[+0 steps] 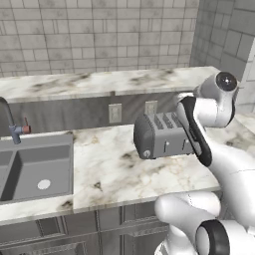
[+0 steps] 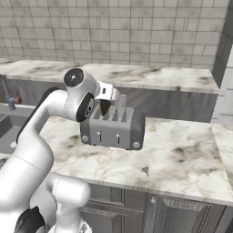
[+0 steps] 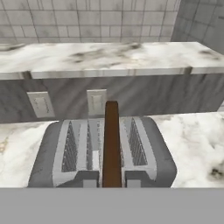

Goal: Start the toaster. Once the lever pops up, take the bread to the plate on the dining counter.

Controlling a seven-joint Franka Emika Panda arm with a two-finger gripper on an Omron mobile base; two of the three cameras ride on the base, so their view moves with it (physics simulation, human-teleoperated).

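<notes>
Wall: pale grey tile (image 1: 99,30) runs behind everything, turning a corner at the far right in the left base view.
Dining counter (image 1: 104,82): the long white marble slab with brown veins, raised behind the worktop over a grey panel front; two pale outlets (image 3: 96,103) sit on that panel, right behind the toaster.
Worktop (image 2: 182,154): lower marble surface over grey cabinet doors; the toaster stands on it.
Sink (image 1: 35,172): grey basin set into the worktop at the left, well apart from the toaster, with a dark tap (image 1: 12,127) above it.
Toaster (image 1: 162,137): grey brushed-metal box, upright on the worktop just in front of the panel, slots up, a small round knob on the end face toward the sink.
My gripper (image 2: 105,107): directly above the toaster's top, pointing forward toward the wall, tilted somewhat down.
My fingers: drawn in tight on the bread, one on each flat face.
Bread (image 3: 112,144): a thin dark brown slice seen edge-on in the hand view, standing upright over the toaster's middle slots, pinched between my fingers; whether its lower edge is in a slot I cannot tell.
</notes>
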